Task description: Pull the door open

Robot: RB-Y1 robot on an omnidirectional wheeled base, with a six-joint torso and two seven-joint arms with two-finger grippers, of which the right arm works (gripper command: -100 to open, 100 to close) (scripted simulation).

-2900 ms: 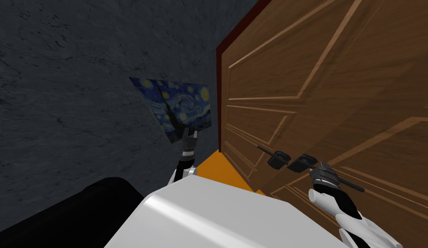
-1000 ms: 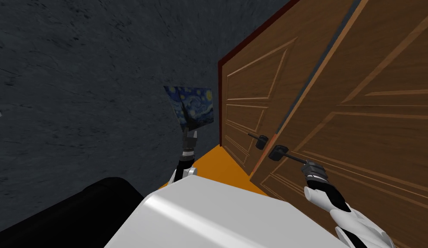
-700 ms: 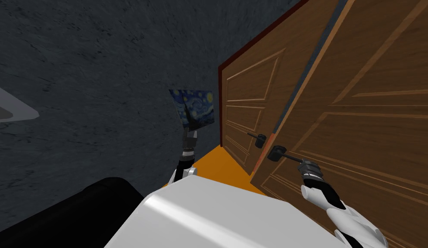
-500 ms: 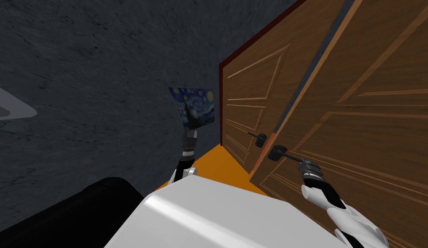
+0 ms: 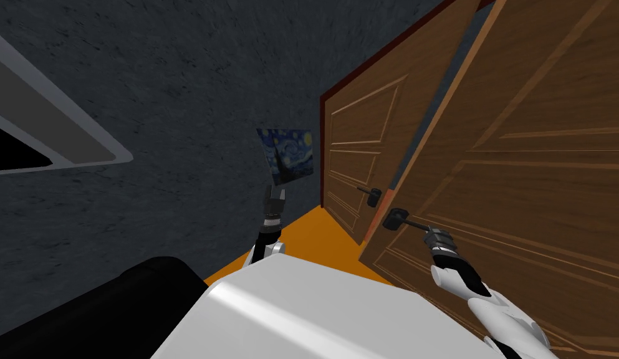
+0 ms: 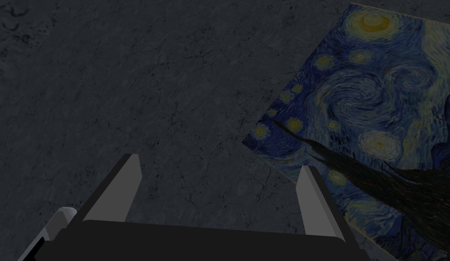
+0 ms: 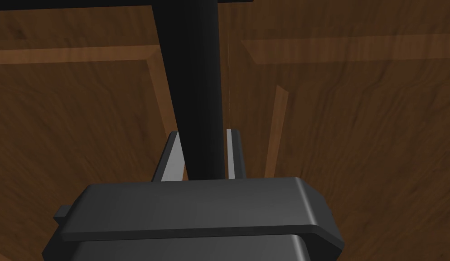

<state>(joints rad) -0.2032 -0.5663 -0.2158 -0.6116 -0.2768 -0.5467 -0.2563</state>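
your right tool [image 5: 426, 232] is clenched on the door handle [image 5: 406, 222], a slim black lever. in the right wrist view its two thin grey fingers [image 7: 172, 159] press the bar's flat sides. the lever runs from a blocky dark mount by the free edge of the door [image 5: 538, 187], a brown wood-grained leaf with raised rectangular panels and paler mouldings. that leaf stands swung out, apart from a second panelled leaf [image 5: 355, 156] behind it, above a smooth orange floor [image 5: 308, 234]. your left tool [image 5: 276, 196] is raised ahead of you, its blades spread wide, holding nothing.
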